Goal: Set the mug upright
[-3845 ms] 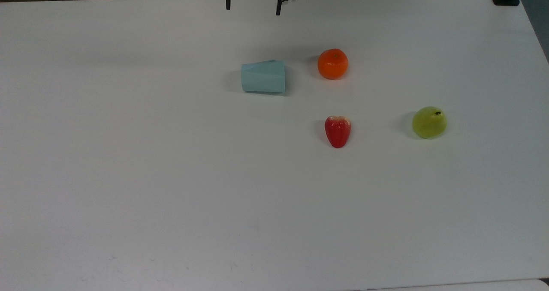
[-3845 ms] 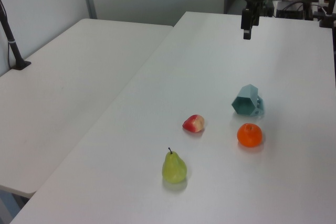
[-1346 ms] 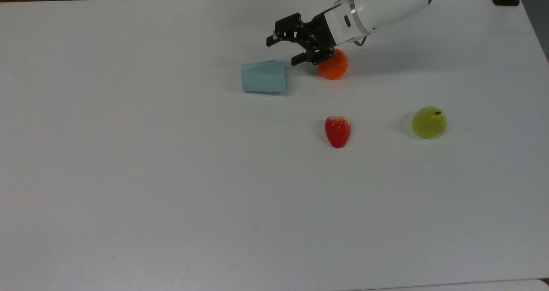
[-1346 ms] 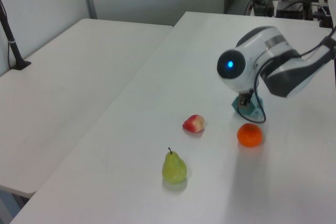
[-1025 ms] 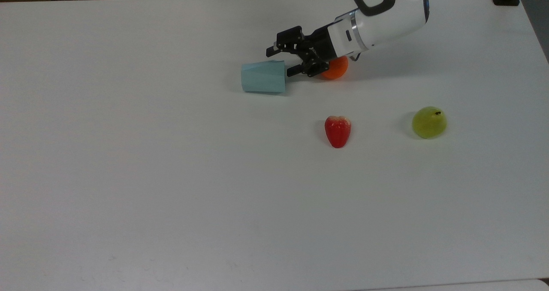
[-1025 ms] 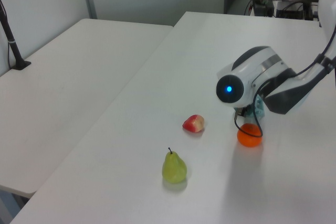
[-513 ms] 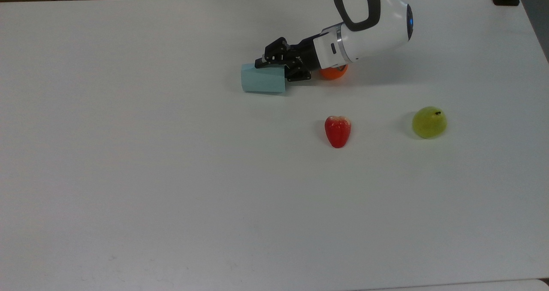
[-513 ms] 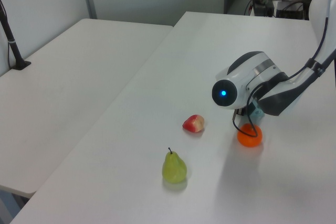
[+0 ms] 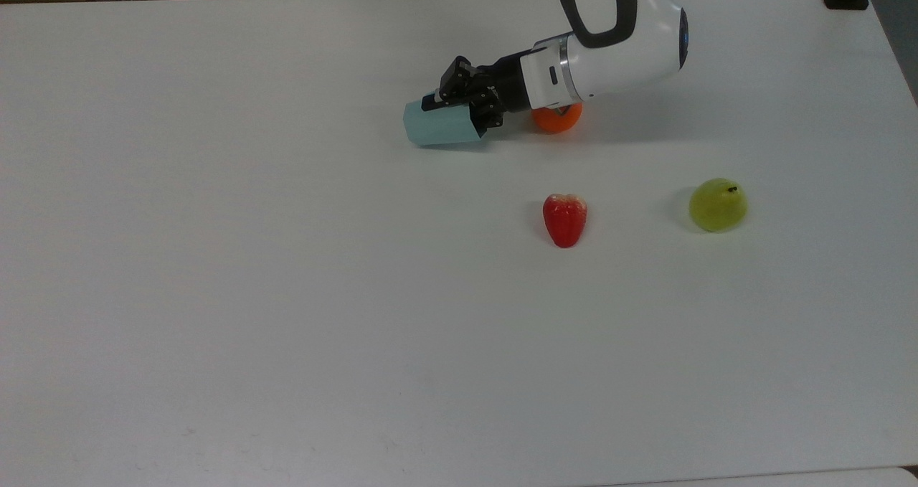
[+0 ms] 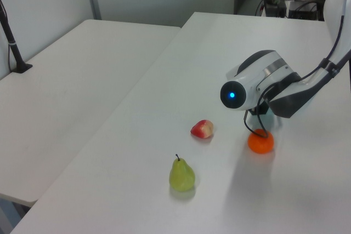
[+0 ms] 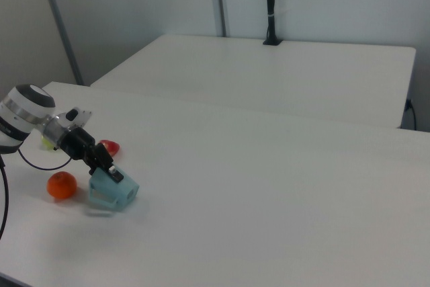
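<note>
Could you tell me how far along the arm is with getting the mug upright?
Done: the gripper has reached the mug and is shut on its open end, beside the orange. In hand: in the right view the mug is tilted, one end raised off the table. Left: finish turning it until it stands on its base, then let go.

Lab, white tables (image 10: 82, 80), partition walls (image 11: 134, 5)

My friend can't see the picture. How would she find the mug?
Look at the big white table and find the white robot arm. At its black tool is the mug, tipped with one end raised off the table, right beside an orange. It is the one pale blue, flat-sided thing; everything else is fruit.
</note>
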